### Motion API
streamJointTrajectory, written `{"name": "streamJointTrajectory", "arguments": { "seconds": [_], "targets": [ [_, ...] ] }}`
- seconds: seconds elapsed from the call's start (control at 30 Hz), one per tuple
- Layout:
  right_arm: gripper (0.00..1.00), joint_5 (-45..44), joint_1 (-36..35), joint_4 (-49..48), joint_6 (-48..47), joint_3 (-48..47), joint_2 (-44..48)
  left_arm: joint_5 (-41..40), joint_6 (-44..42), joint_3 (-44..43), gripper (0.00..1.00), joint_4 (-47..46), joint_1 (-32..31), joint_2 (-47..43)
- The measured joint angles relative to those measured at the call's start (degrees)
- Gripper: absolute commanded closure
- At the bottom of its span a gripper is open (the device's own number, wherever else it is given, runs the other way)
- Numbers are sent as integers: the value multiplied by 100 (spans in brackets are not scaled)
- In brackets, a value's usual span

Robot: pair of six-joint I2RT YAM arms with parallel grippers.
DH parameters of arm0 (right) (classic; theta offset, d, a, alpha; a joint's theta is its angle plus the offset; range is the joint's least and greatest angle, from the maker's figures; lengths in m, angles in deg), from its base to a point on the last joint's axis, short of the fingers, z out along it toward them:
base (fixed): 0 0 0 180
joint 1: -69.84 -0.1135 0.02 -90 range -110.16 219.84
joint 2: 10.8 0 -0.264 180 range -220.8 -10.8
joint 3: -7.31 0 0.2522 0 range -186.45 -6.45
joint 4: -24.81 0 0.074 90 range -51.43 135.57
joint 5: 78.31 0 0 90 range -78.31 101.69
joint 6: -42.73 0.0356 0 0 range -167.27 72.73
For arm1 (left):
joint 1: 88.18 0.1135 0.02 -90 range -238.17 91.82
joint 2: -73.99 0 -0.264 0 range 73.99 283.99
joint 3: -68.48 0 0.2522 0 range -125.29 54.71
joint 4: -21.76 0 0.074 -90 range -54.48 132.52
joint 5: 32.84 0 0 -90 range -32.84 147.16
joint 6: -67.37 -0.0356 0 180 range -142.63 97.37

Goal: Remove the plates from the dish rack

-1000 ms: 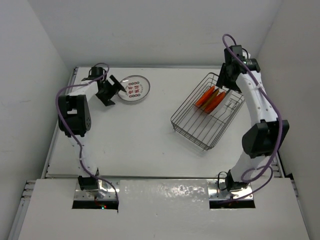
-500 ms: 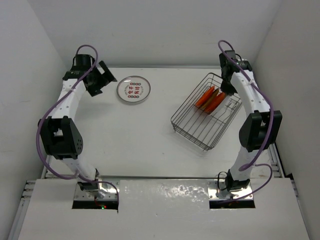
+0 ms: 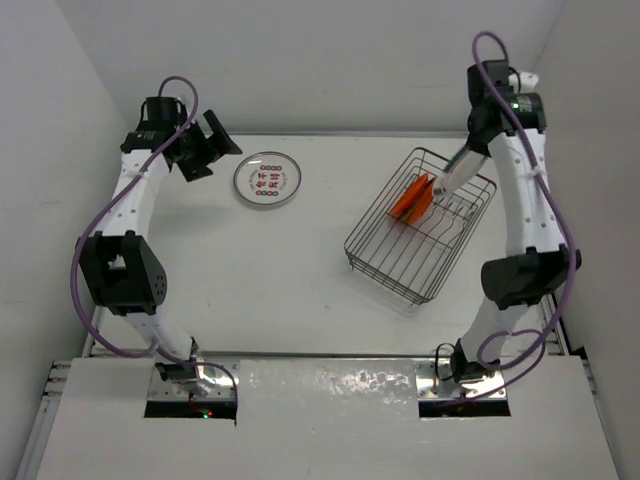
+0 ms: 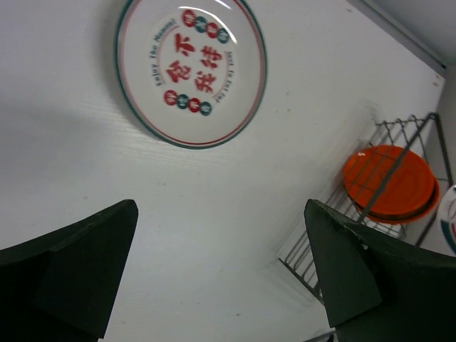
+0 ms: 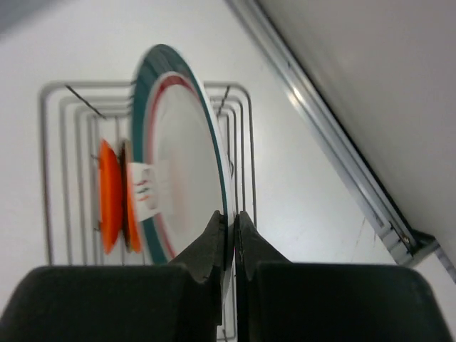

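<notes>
A green-rimmed plate (image 5: 182, 164) is held on edge by the right gripper (image 5: 229, 217). The fingers are closed on its rim, with only the thickness of the rim between them. In the top view the plate is seen above the far end of the dish rack (image 3: 400, 262), tilted. Whether its lower edge is fully clear of the wires cannot be told.

Two orange plates (image 3: 413, 197) stand upright between the dividers, just beside the held plate. A printed plate (image 4: 191, 71), white with red characters and a green rim band, lies flat on the table (image 3: 280, 260), well apart from the rack.

The left gripper (image 4: 221, 206) is raised near the far left corner. Its fingers are spread wide and nothing is held between them.

The step in hand is judged to be the extraction of one plate from the rack, with the task roughly midway.

For the next move:
- The plate is to be raised until the rack's rim is cleared.
- It is to be carried to the left gripper and handed over to it.
- It is to be turned from upright to flat before release.

The narrow rim grip should be watched for slipping during that turn.
</notes>
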Motion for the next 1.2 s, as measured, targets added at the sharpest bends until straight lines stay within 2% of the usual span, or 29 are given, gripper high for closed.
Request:
{"name": "streamJointTrajectory", "arguments": {
  "seconds": [0.13, 0.23, 0.37, 0.43, 0.53, 0.6, 0.63, 0.67, 0.7, 0.73, 0.77, 0.8, 0.83, 0.9, 0.93, 1.0, 1.07, 1.2],
  "targets": [
    [100, -72, 13, -68, -184, -472, 549, 737, 2, -96, 0, -201, -105, 44],
    [100, 553, -13, -619, -511, 378, 1432, 1322, 103, -420, 0, -496, -535, 199],
    [100, 2468, -24, -2162, -684, 2389, 2745, 2070, 382, -772, 0, -1268, -1445, 417],
    [100, 3589, -59, -3156, -428, 3213, 3032, 2402, 566, -782, 0, -1611, -1858, 485],
    [100, 4931, -133, -4680, 199, 4103, 2968, 2717, 789, -809, 4, -1930, -2140, 619],
    [100, 5558, -186, -5683, 717, 4610, 2804, 2763, 874, -844, 16, -1980, -2146, 717],
    [100, 5779, -210, -6050, 949, 4795, 2721, 2761, 898, -844, 32, -1989, -2129, 765],
    [100, 5974, -223, -6419, 1178, 4955, 2636, 2756, 914, -846, 41, -1978, -2100, 807],
    [100, 6118, -249, -6714, 1368, 5058, 2557, 2754, 894, -844, 56, -1965, -2094, 848],
    [100, 6238, -275, -6946, 1526, 5108, 2496, 2758, 901, -844, 96, -1954, -2081, 887],
    [100, 6343, -299, -7180, 1676, 5121, 2422, 2767, 920, -844, 100, -1937, -2061, 920],
    [100, 6277, -321, -7274, 1663, 5119, 2385, 2896, 960, -844, 100, -1926, -2035, 933],
    [77, 6310, -280, -7270, 1738, 5160, 2363, 3110, 1036, -876, 100, -1976, -1976, 931],
    [13, 6279, -278, -7226, 1867, 5169, 2267, 2973, 940, -1010, 100, -1930, -1939, 890],
    [1, 6234, -297, -7117, 1816, 5134, 2262, 2710, 863, -1027, 100, -1847, -1930, 885],
    [1, 5768, -374, -6286, 1537, 4763, 2258, 2100, 835, -984, 100, -1556, -1867, 903],
    [1, 5001, -437, -5049, 1231, 3945, 2133, 1622, 863, -756, 100, -1335, -1613, 909],
    [1, 3467, -424, -3248, 669, 2389, 1825, 876, 837, -614, 100, -1141, -691, 1462]
  ]
}}
